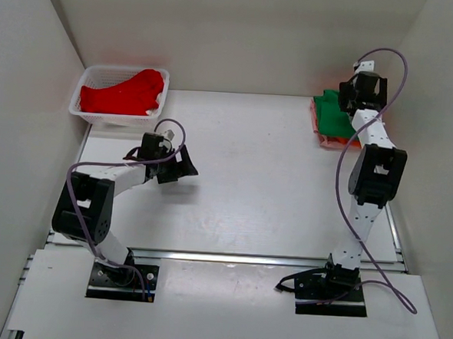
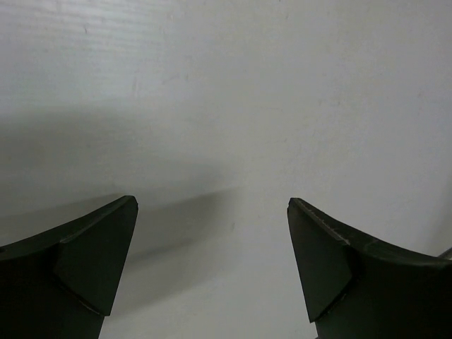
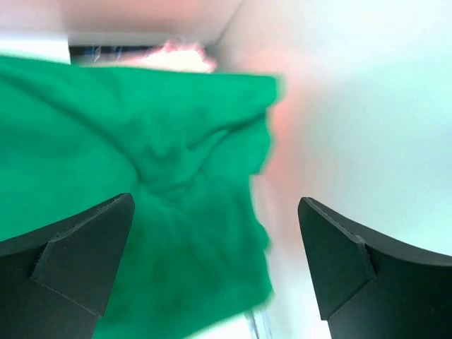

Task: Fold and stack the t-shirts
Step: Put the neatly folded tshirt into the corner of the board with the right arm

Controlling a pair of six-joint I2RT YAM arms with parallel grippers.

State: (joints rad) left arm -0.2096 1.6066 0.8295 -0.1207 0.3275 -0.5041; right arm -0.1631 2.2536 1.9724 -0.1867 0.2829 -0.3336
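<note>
1. My left gripper (image 2: 212, 212): jaws spread wide, holding nothing, above the bare table (image 1: 272, 180), left of centre.
2. My right gripper (image 3: 215, 205): jaws spread wide, released, nothing gripped, hanging over the green shirt (image 1: 336, 118).
3. Green shirt: folded, far right corner, lying on the orange shirt (image 1: 328, 143), whose edge shows beneath.
4. Red shirt (image 1: 123, 94): crumpled inside the white basket (image 1: 125, 69), far left corner.

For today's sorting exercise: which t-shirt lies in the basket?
The red t-shirt: it alone sits in the white basket; the green t-shirt lies on the orange t-shirt, far right.
</note>
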